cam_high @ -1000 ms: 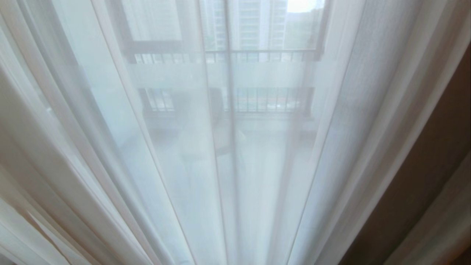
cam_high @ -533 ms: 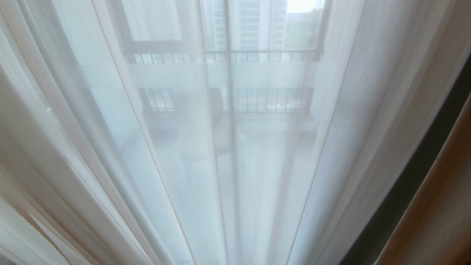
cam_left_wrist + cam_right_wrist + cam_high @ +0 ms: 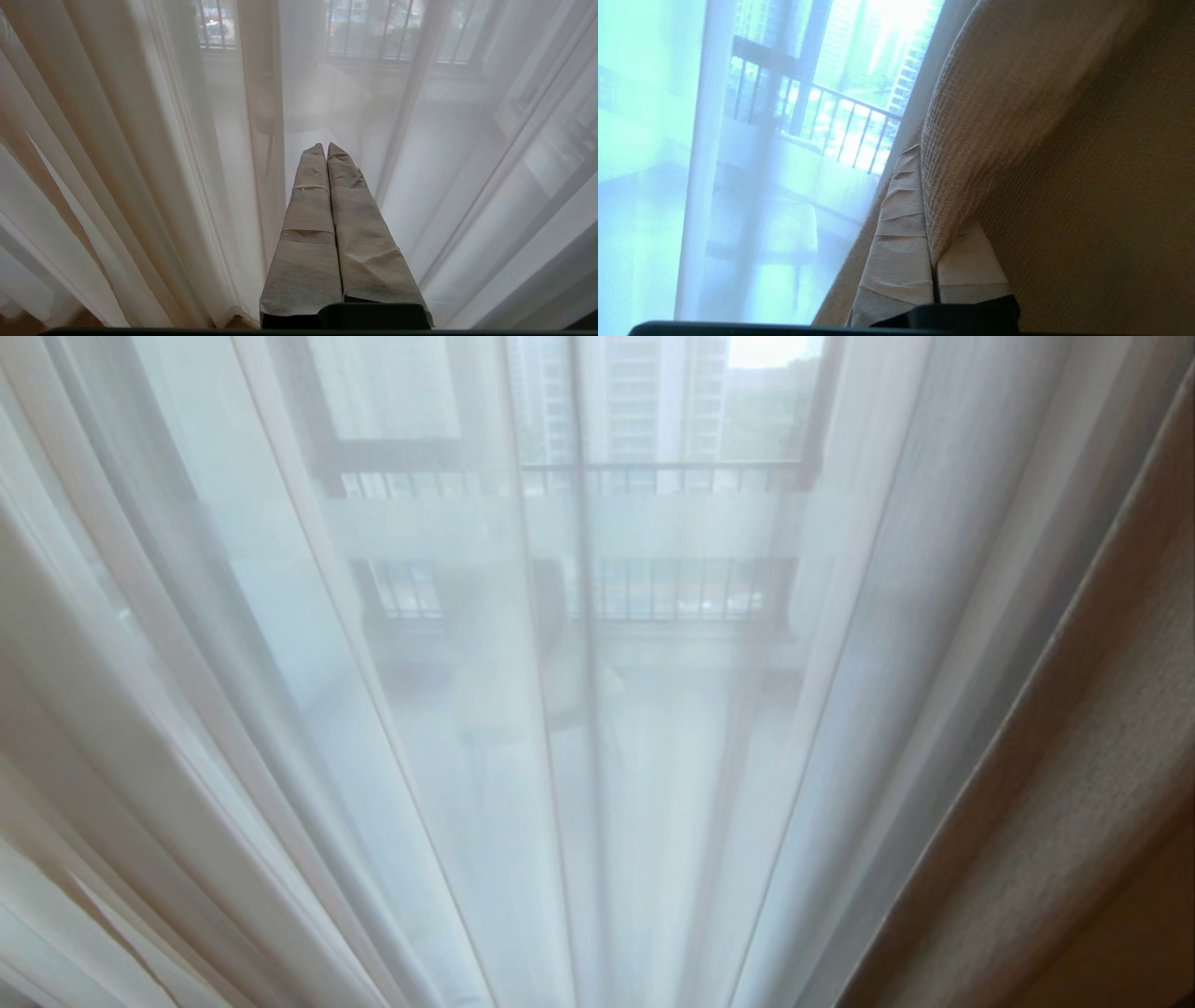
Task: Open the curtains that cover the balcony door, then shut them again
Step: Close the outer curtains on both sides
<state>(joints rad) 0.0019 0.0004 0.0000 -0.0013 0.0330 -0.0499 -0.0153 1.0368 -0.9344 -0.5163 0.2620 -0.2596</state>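
Head view: the sheer curtain (image 3: pixel 523 709) fills almost the whole frame in long white folds. Through it, at the upper centre, the dark frame of the balcony door (image 3: pixel 579 476) and a railing (image 3: pixel 672 588) beyond it show faintly. The thick beige curtain (image 3: pixel 1074 775) cuts in as a diagonal band across the lower right corner. Neither gripper shows here. Judged from this, the step in hand is drawing the thick layer across, and a good pull runs level along the rail line, not downward, so the pleats slide instead of bunching.

Left wrist view: the left gripper (image 3: pixel 326 148) sits at the lower centre of the frame, its 2 paper-wrapped fingers (image 3: pixel 308 219) pressed flat together with nothing between them, pointing at the sheer folds (image 3: pixel 140 163) without clearly touching them. It looks parked and is best left there.

Right wrist view: the right gripper (image 3: pixel 924 196) rises from the bottom centre, its 2 wrapped fingers (image 3: pixel 896 242) closed on the woven edge of the thick fabric (image 3: pixel 994 116), which drapes over the further finger and fills the right half of the frame. Sheer cloth (image 3: pixel 691 163) and railing occupy the left half. The hold looks narrow, so a steady, slow pull should keep the edge from slipping out
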